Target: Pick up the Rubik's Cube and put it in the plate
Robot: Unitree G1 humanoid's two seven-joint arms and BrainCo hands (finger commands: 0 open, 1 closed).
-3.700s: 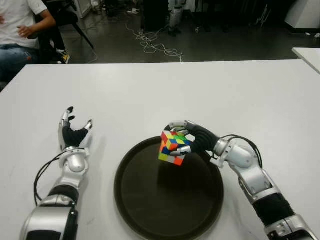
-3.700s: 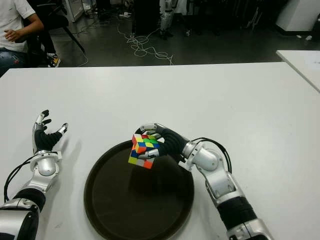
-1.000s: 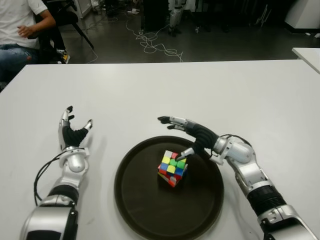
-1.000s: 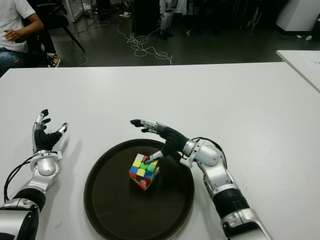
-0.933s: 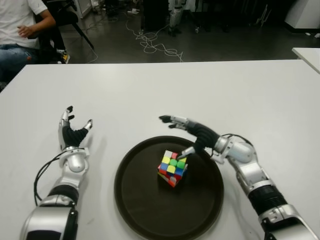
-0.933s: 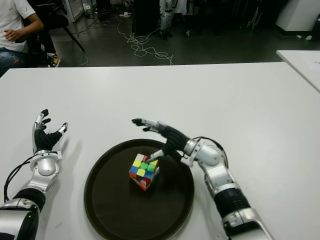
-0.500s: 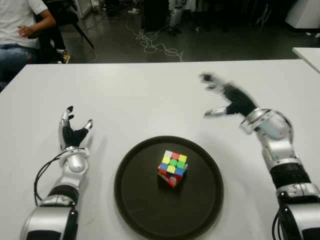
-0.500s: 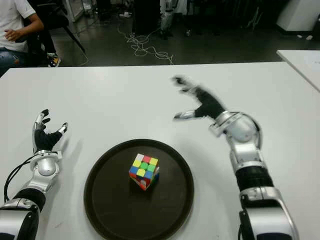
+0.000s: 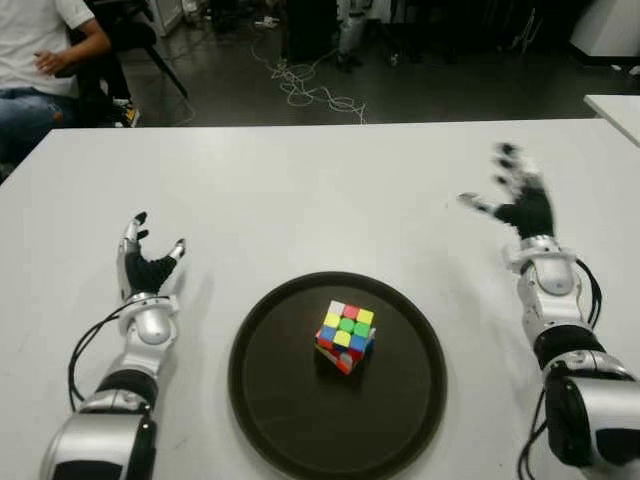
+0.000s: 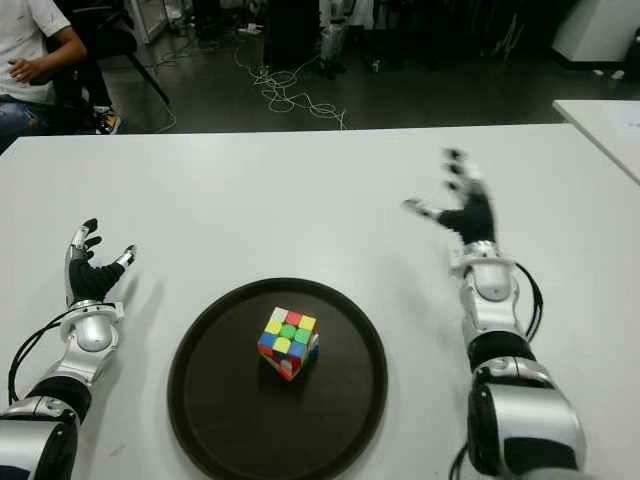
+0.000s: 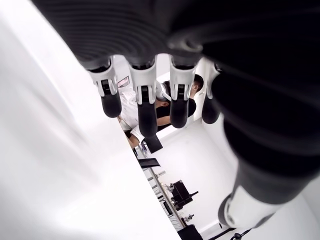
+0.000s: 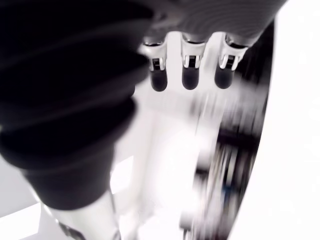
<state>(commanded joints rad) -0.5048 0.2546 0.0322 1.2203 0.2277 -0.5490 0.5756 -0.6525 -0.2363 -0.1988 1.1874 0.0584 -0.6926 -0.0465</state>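
Observation:
The Rubik's Cube (image 9: 345, 335) sits tilted near the middle of the round dark plate (image 9: 290, 420) at the front of the white table. My right hand (image 9: 515, 198) is well off to the right of the plate, raised, its fingers spread and holding nothing; in the right wrist view its fingertips (image 12: 182, 77) stand straight with nothing between them. My left hand (image 9: 145, 255) shows to the left of the plate, fingers up and relaxed, and its fingers (image 11: 145, 107) are extended and empty in the left wrist view.
A person in a white shirt (image 9: 40, 60) sits beyond the table's far left corner. Cables (image 9: 310, 90) lie on the dark floor behind the table. Another white table's corner (image 9: 615, 105) shows at the far right.
My right hand let go of the cube, which came to rest in the plate, then swung up and away to the right. The left hand has not moved.

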